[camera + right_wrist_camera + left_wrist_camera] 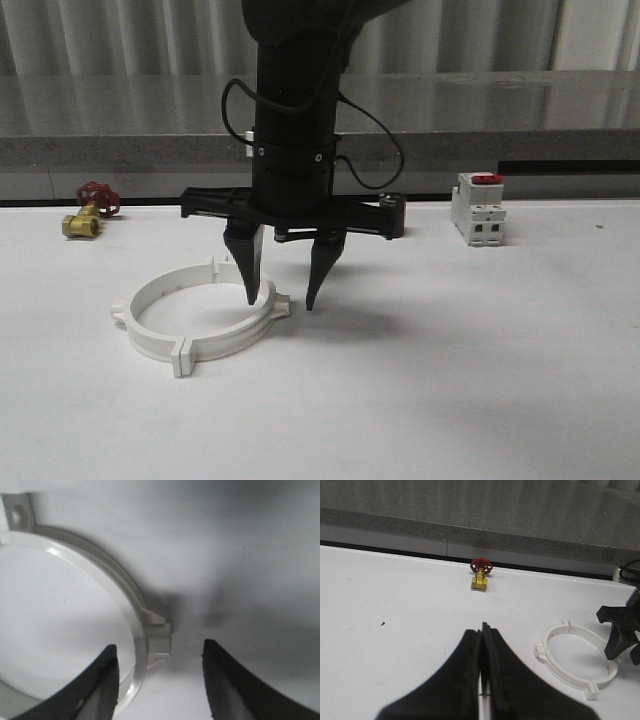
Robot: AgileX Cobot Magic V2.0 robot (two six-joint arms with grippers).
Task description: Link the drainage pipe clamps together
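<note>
The drainage pipe clamps (pixel 225 343) lie flat on the white table as one wide white ring with flanges and small tabs around it. My right gripper (pixel 281 301) points straight down at the ring's right side and is open. One fingertip is inside the rim and the other outside it. In the right wrist view the rim (pixel 115 585) and a flange block (pixel 159 639) sit between the spread fingers of the right gripper (pixel 160 649), touching neither. My left gripper (pixel 482 627) is shut on nothing above bare table, well left of the ring (pixel 568 676).
A brass valve with a red handle (pixel 88 215) lies at the back left, also seen ahead of the left gripper (pixel 481 575). A white breaker with a red top (pixel 477 210) stands at the back right. A grey ledge (pixel 520 110) runs along the table's far edge.
</note>
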